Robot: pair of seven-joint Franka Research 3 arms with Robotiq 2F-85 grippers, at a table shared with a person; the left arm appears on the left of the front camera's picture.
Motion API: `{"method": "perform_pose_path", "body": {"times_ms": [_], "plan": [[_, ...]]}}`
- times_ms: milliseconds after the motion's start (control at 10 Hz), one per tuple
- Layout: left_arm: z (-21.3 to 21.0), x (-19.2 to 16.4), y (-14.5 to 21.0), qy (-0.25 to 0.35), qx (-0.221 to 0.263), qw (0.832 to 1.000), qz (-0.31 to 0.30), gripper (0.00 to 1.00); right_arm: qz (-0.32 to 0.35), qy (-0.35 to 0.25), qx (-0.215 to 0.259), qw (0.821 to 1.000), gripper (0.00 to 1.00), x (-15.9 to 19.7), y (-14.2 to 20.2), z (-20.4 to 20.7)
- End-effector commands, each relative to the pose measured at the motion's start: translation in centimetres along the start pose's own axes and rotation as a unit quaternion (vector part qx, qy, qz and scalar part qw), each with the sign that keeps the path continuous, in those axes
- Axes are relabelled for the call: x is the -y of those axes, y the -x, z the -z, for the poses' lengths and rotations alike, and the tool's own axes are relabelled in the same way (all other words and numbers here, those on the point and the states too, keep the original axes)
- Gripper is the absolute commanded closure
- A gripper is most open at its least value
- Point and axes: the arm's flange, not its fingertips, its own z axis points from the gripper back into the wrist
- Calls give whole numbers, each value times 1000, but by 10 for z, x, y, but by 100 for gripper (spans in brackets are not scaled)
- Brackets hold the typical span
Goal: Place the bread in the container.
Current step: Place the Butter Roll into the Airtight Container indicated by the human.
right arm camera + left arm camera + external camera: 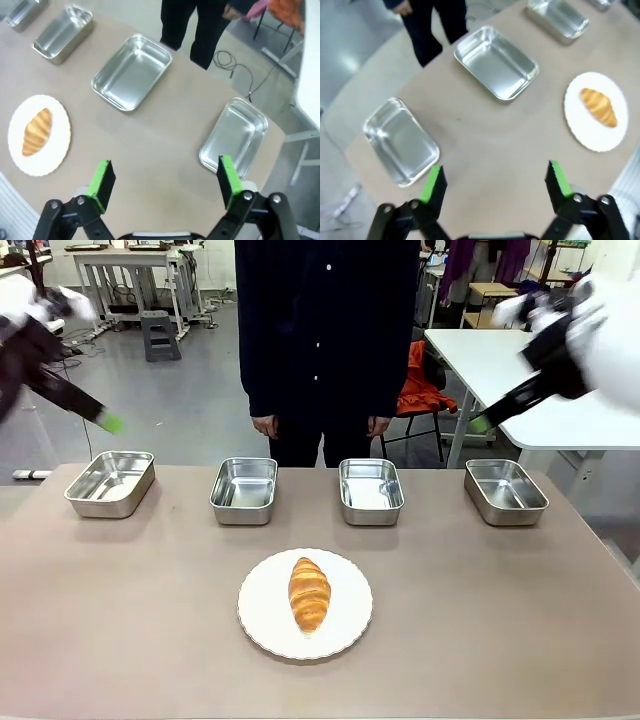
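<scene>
On the surface [120,620], the bread [309,593] lies on a white plate [262,625], near a row of four steel containers [110,483] [244,490] [370,491] [505,491], all empty. Left end effector [495,172] and right end effector [165,167] hang released above, grasping nothing.

Grey floor [190,410] behind, a white table [500,365] at right, an orange-draped chair [424,392] beside it.

The bread [310,593] lies on the plate [258,618] at the near centre of the table [500,620], four trays [242,515] stand side by side behind it, and a person [325,330] stands beyond the far edge.
</scene>
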Motion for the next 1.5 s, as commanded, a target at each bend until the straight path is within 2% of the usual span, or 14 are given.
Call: {"method": "perform_pose_path", "body": {"times_ms": [0,200,300,400,500,1000,1200,1400], "plan": [[-12,-49,14,52,14,998,34,0,-14,-67,31,997,0,56,28,-31],[-32,-95,55,82,42,994,51,0,-8,-105,55,993,0,91,61,-45],[-33,-103,68,77,58,994,46,0,-1,-113,58,992,0,100,69,-45],[-36,-99,73,52,63,995,52,0,6,-117,49,992,0,103,72,-40],[-41,-90,68,62,48,996,45,0,2,-86,53,995,0,95,74,-52],[-38,-90,70,56,41,996,47,0,9,-86,45,995,0,92,74,-52],[-86,-118,94,23,88,996,-10,0,19,-80,66,994,0,123,82,-67],[-111,-131,111,21,120,992,-28,0,29,-77,96,992,0,141,87,-80]]}}
